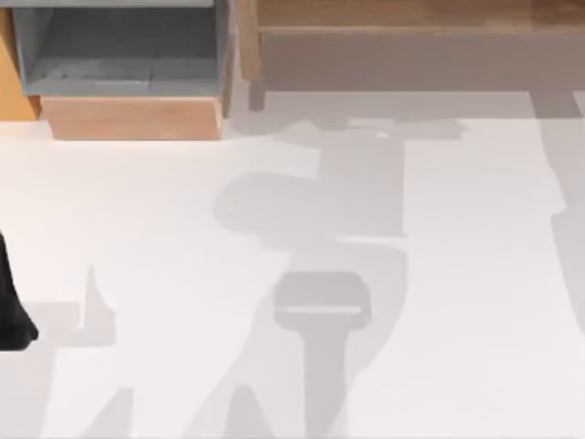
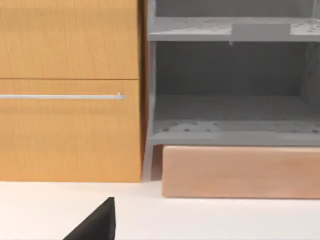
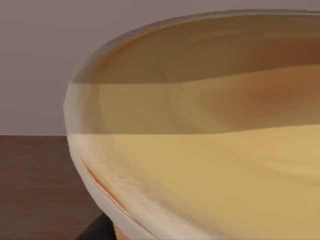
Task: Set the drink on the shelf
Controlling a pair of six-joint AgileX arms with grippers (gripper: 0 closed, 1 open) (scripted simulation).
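Up close in the right wrist view, the drink (image 3: 210, 150) sits right against the camera: a pale rounded rim, smooth creamy yellow top, and a thin orange streak on the wall just under the rim. Looks like glossy plastic or coated paper, so probably slick. Beside the cup's wall there's a dark sliver (image 3: 95, 232) that may be part of the right end effector. I honestly can't tell if it's clamped on the cup or not.

The shelf (image 1: 119, 55) is in the upper left of the top view. It's made of grey speckled boards that look matte and a bit gritty, on a pale wooden plinth (image 1: 132, 117), with an orange wood-grain cabinet (image 2: 70, 125) and its thin metal handle (image 2: 60, 96) alongside. The desk (image 1: 439, 320) is plain white and flat, with blocky arm shadows (image 1: 320, 302) across the middle.

What could go wrong, as I see it:
- The cup is tall and tapered, so a loose or off-centre hold could let it slide or tilt.
- The shelf opening is low, so the rim could clip the upper board going in.
- Set down too near the front lip, it could topple onto the desk.

The left arm (image 1: 11, 311) is parked at the left edge, and I can't tell the state of its end effector either.
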